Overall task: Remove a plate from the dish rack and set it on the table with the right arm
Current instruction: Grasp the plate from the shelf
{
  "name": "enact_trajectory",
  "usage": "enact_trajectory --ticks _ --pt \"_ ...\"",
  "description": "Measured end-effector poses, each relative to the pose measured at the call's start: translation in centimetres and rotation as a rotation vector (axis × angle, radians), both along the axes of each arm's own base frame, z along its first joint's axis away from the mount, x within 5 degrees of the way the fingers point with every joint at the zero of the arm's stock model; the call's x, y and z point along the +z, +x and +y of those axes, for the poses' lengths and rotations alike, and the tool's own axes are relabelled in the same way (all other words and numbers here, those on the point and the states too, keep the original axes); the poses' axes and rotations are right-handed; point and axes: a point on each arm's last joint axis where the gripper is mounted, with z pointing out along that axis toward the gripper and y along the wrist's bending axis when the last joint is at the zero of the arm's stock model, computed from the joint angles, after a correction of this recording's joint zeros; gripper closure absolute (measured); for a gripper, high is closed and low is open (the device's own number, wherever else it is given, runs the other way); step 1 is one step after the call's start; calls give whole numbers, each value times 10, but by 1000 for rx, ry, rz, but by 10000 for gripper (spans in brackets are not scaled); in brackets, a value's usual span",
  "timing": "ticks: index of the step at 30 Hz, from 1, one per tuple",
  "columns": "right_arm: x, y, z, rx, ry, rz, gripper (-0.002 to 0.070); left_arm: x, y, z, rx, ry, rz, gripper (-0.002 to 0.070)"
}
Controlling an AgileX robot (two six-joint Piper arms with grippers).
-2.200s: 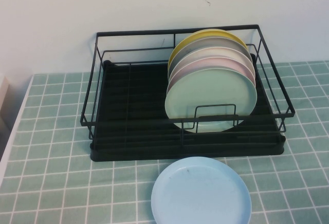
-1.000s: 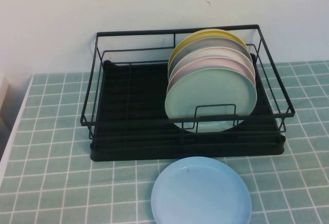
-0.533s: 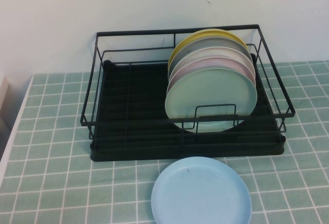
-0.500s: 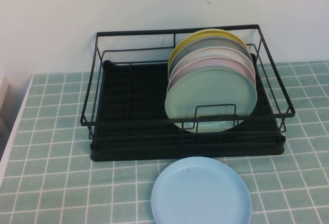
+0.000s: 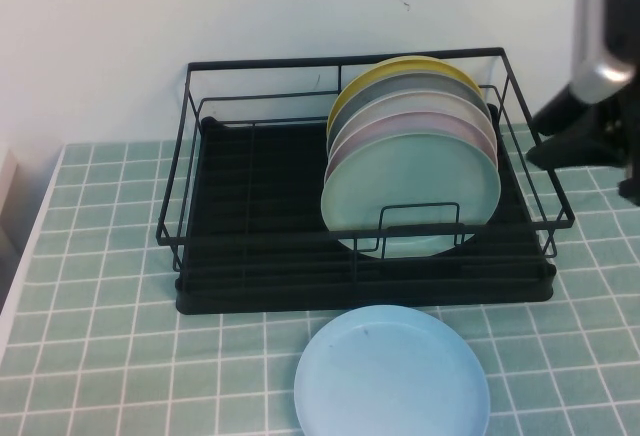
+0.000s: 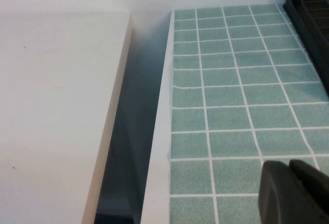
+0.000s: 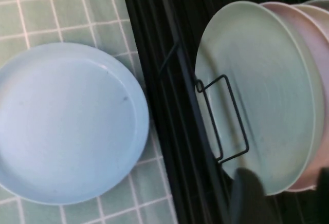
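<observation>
The pale mint-green plate (image 5: 410,191) stands upright at the front of a row of plates in the black dish rack (image 5: 250,246), behind a small wire loop. In the right wrist view the plate (image 7: 257,95) faces the camera. My right arm (image 5: 600,46) hangs above the rack's right end. My right gripper (image 7: 285,198) is open and empty, just off the plate's edge and not touching it. My left gripper (image 6: 295,196) is shut and empty, low over the tiled table (image 6: 231,80) near its left edge; it is out of the high view.
A light blue plate (image 5: 390,371) lies flat on the table (image 5: 100,306) in front of the rack; it also shows in the right wrist view (image 7: 67,121). Pink, white, grey and yellow plates (image 5: 420,86) stand behind the mint one. A white wall is behind the rack.
My right arm has come into the high view from the right edge, above the rack's right end. The plates and the rack have not moved.
</observation>
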Motion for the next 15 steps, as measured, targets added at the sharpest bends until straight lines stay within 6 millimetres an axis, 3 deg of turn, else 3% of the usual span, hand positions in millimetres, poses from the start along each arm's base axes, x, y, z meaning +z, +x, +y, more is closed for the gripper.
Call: enact_trajectory --ticks 2,4,15 --pt "-6 8 7 37 -34 -21 333 0 0 0 0 0 0 678" --pt "-13 16 15 56 -73 -53 262 0 0 0 0 0 0 678" --pt "-52 57 46 28 -132 -197 267 0 0 0 0 0 0 678"
